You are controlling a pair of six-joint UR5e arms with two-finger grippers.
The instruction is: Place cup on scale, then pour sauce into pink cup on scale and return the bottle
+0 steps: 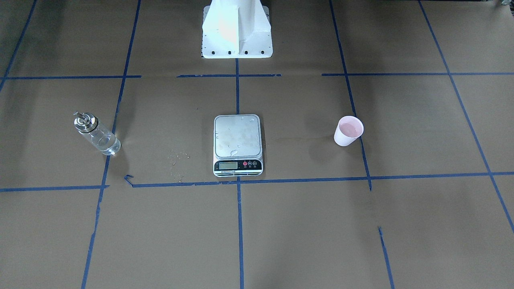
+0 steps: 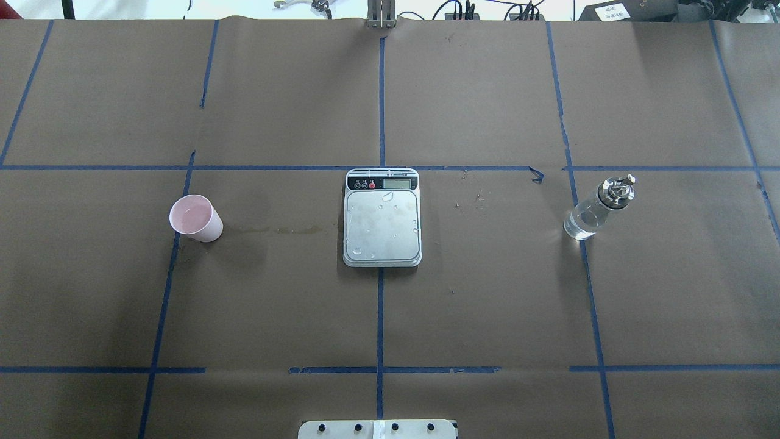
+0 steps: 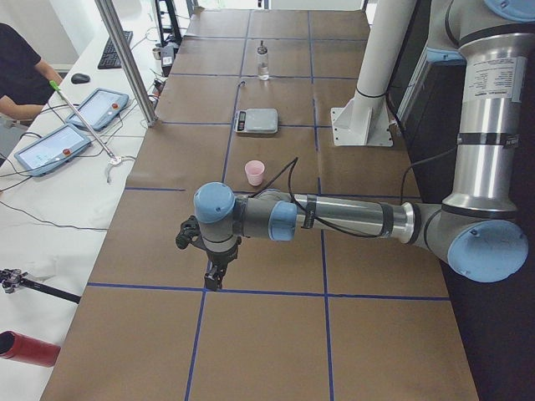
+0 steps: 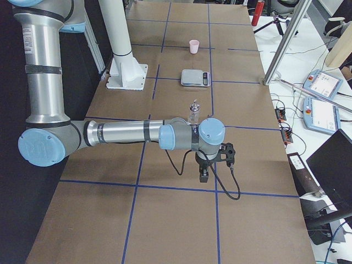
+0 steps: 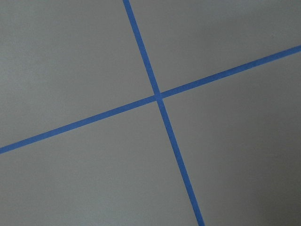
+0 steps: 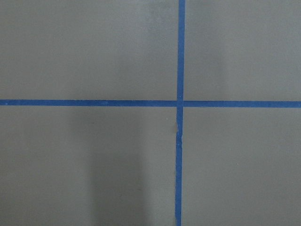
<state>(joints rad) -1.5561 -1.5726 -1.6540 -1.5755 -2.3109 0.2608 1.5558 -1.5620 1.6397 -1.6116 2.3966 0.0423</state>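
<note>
Scale (image 1: 237, 138) sits mid-desk (image 1: 305, 224), platform spotted with droplets (image 1: 233, 152), nothing standing on it. Display (image 1: 227, 165) blank; the print under it is too small to read. Pink cup (image 1: 347, 131) upright on the robot's left side, well apart from the scale. Glass bottle (image 1: 96, 133) upright on the robot's right side, also well apart, with clear liquid (image 1: 105, 142) inside. Left tool (image 3: 214, 276) hangs pointing down over a blue tape (image 5: 157, 96) crossing, away from the cup. Right tool (image 4: 203, 175) hangs likewise away from the bottle. Neither touches anything; how far open, cannot tell. Arm label (image 3: 491, 79) unreadable.
</note>
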